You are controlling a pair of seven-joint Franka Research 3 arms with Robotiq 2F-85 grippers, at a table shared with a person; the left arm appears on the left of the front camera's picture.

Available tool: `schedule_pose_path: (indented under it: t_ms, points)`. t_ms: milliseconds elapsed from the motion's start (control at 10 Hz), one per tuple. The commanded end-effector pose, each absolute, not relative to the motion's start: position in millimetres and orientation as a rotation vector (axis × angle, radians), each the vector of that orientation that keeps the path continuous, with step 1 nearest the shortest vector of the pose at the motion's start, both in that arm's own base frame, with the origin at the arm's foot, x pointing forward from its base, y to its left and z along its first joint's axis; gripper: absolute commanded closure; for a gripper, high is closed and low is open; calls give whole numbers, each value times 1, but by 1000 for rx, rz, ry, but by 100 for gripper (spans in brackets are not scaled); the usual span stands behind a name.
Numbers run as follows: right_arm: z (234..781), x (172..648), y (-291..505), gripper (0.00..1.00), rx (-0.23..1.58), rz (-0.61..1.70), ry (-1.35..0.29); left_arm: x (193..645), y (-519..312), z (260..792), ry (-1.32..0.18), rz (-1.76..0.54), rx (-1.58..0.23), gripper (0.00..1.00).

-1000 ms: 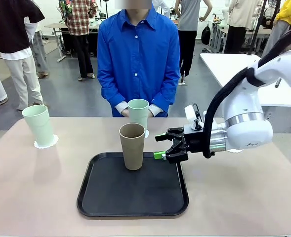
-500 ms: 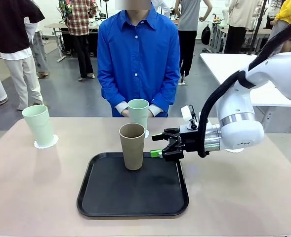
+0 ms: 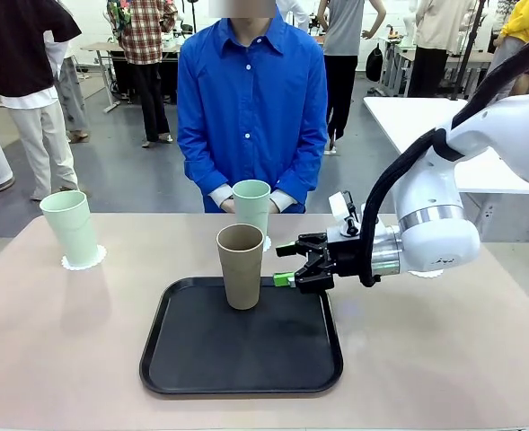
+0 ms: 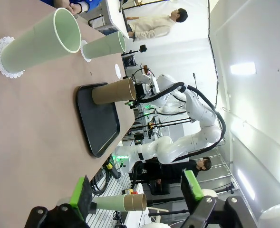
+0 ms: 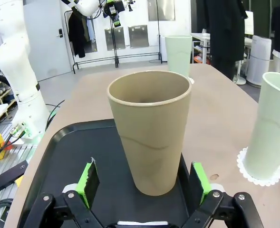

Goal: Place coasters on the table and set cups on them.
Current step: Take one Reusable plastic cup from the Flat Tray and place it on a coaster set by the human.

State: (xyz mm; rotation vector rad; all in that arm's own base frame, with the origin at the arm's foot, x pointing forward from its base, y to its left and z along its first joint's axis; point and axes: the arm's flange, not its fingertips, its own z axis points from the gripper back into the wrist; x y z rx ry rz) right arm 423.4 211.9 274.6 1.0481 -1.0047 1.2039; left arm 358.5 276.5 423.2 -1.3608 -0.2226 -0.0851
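Black tray [image 3: 201,359] on worktop [image 3: 57,359] holds one brown cup [image 3: 240,267], upright, mouth up, empty. Two mint cups upright on coasters: left [image 3: 69,227] on doily [image 3: 84,260], far one [image 3: 251,207] by the person. Right end effector [image 3: 286,265] open, level with brown cup, not touching. Left end effector [image 4: 135,194] open, empty.

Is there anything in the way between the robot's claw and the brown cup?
No, nothing visible. The right gripper is open and faces the brown cup, which stands upright on the black tray. The right wrist view shows only bare tray between its fingers and the cup.
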Motion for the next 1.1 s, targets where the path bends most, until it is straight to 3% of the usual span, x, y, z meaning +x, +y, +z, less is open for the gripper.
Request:
schedule_pose_path:
  t_ms: [0, 1000]
  points:
    - [263, 429, 224, 0, 1034, 1210, -981, 359, 277, 425, -236, -78, -1362, 0]
    - [237, 436, 251, 0, 1018, 1265, -997, 359, 277, 425, -236, -78, -1362, 0]
